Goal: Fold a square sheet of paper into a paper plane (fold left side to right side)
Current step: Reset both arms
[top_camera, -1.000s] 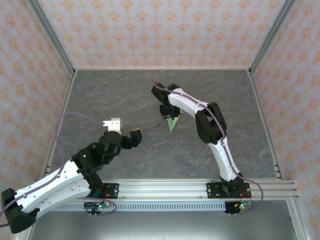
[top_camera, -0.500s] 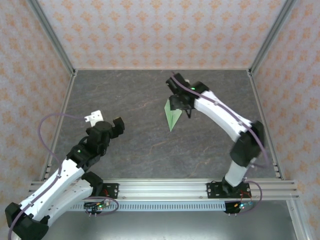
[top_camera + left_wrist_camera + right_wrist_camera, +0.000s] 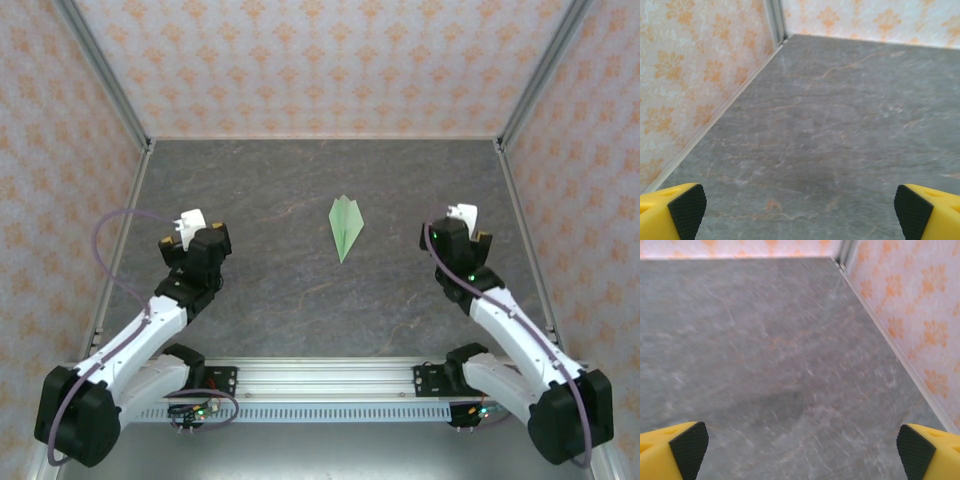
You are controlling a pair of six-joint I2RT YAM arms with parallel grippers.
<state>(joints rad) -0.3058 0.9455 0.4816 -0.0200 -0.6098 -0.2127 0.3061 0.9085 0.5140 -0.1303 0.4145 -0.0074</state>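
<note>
Closest to me, the left tool (image 3: 193, 230) and the right tool (image 3: 462, 224) are held up near their own sides of the desk (image 3: 260, 190). Each has its jaws spread wide with nothing between them. Each wrist view looks past black pads (image 3: 687, 210) onto bare grey, stone-patterned surface.

Further in, between the two and well apart from both, the paper plane (image 3: 346, 226) lies flat and free. Its sharp point faces the arms and its wider tail faces the back. It looks finished to me.

My worry is that it's thin paper with nothing pinning it. The creases could spring open, and an arm swinging across the middle could catch it or waft it away.

Beyond it, the walls (image 3: 320, 70) carry an orange floral print. I can read no brand, label or lettering anywhere.
</note>
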